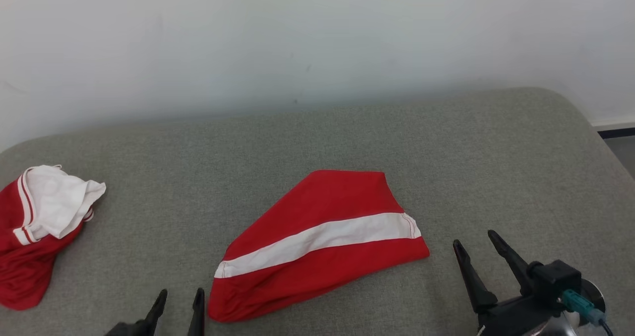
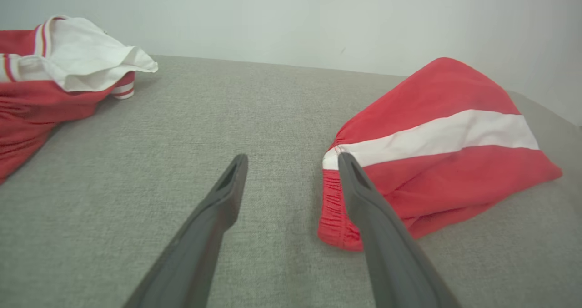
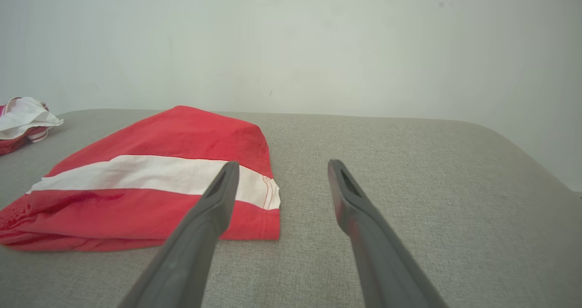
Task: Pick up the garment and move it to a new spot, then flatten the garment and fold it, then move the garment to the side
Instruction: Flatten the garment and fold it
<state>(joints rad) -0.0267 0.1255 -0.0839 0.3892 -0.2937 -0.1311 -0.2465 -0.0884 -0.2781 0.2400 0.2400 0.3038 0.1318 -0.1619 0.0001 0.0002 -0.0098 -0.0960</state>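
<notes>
Lying far left of the folded red, white-striped garment (image 1: 317, 246) is a crumpled red-and-white cloth (image 1: 39, 227). The left gripper (image 1: 181, 292) sits just left of the garment, fingers spread and empty; the right gripper (image 1: 473, 236) sits near its right, likewise spread. Beneath the garment is a grey fabric cushion (image 1: 446, 152) — behind it, a pale wall (image 1: 317, 38).

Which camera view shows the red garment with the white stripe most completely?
The head view: the striped garment lies whole and uncovered on the grey cushion. The left wrist view shows its elastic waistband end, partly behind a jaw. The right wrist view shows its hem end, with a jaw across it.
</notes>
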